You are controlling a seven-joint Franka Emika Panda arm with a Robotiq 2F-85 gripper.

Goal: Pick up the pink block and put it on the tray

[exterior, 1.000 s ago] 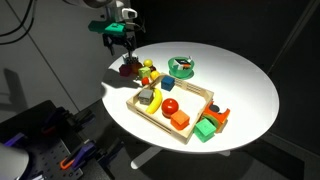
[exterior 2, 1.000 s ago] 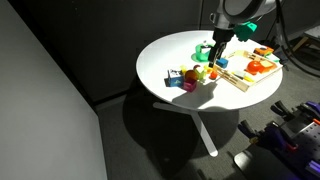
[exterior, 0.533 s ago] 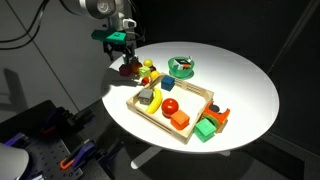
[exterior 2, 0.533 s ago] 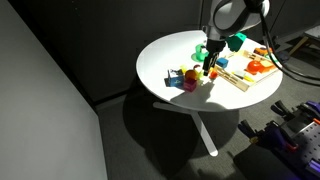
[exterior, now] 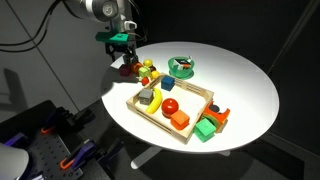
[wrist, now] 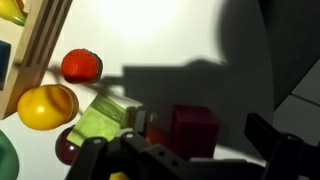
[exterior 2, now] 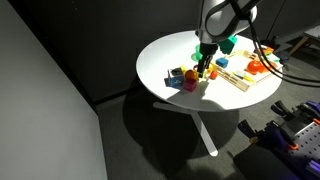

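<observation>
The pink block [wrist: 192, 130] is a dark magenta cube in shadow in the wrist view, resting on the white table. It sits at the edge of a cluster of blocks in both exterior views [exterior: 127, 68] [exterior 2: 188, 86]. My gripper [wrist: 200, 126] is open, above the block and not touching it. It also shows in both exterior views [exterior: 121, 52] [exterior 2: 204, 66]. The light-wood tray [exterior: 197, 93] [exterior 2: 236, 84] lies beside the cluster and holds several toys. Its rim shows in the wrist view [wrist: 40, 52].
Beside the pink block are a light green block [wrist: 103, 120], a yellow piece [wrist: 47, 106] and a red-orange piece [wrist: 82, 65]. A round green bowl [exterior: 182, 66] stands behind the tray. Green and orange blocks [exterior: 210, 122] lie by the tray's end. The table edge is close to the cluster.
My gripper has moved slightly sideways above the block cluster and come down toward the pink block. The blocks have not moved.
</observation>
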